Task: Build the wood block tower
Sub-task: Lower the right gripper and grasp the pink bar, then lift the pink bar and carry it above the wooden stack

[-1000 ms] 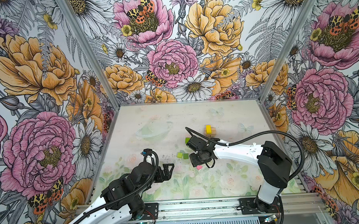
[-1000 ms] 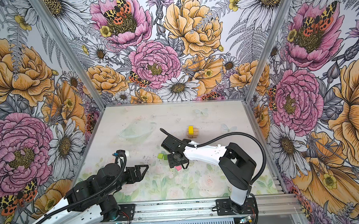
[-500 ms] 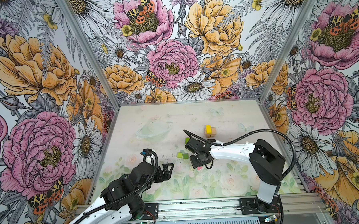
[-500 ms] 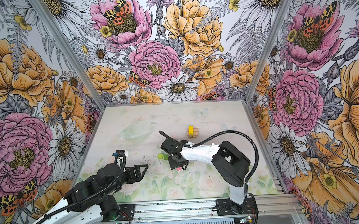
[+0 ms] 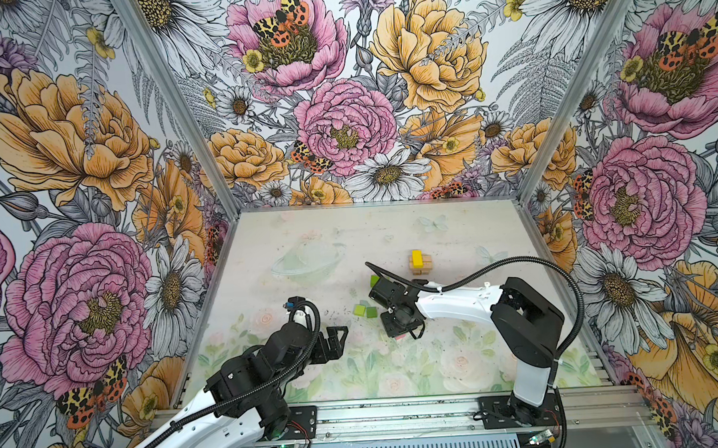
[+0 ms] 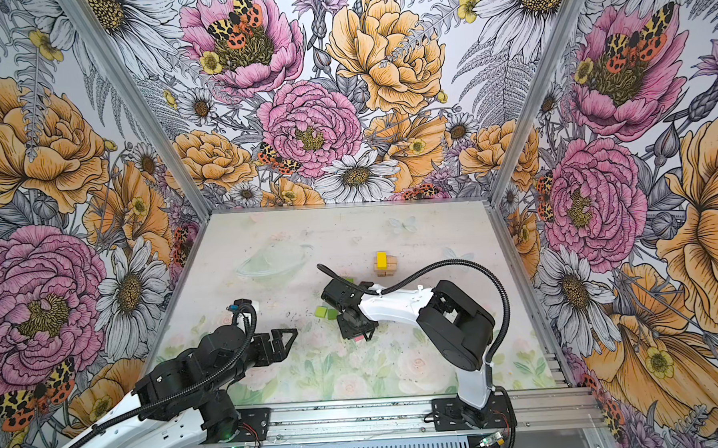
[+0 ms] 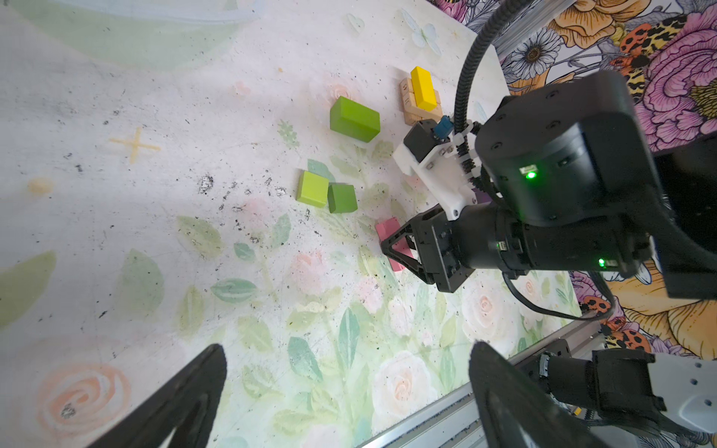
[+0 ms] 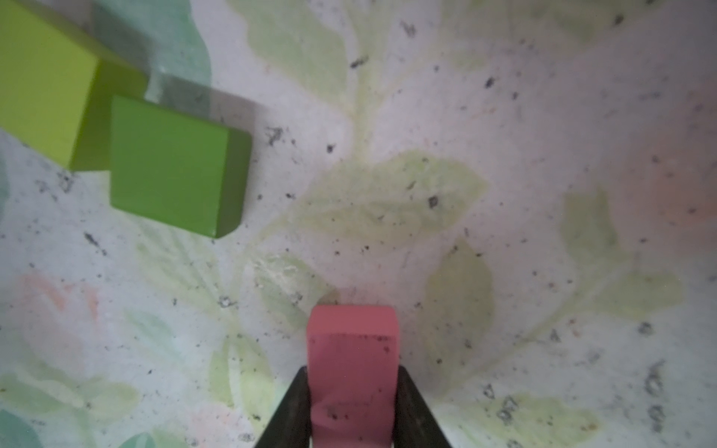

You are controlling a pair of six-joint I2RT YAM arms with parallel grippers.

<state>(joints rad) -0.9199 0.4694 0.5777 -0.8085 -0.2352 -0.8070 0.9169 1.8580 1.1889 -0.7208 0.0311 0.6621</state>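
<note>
Between right gripper (image 8: 352,375) jaws, the pink block (image 8: 351,337) is clamped, long axis pointing ahead; left gripper (image 7: 347,351) wide open.

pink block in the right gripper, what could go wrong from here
The right gripper pinches the pink block near its fingertips; it may twist or slip on lifting.
The yellow block tops the tan blocks; setting pink beside it could topple the stack.
The light green cube and dark green cube lie close; a low swing might knock them.
</note>
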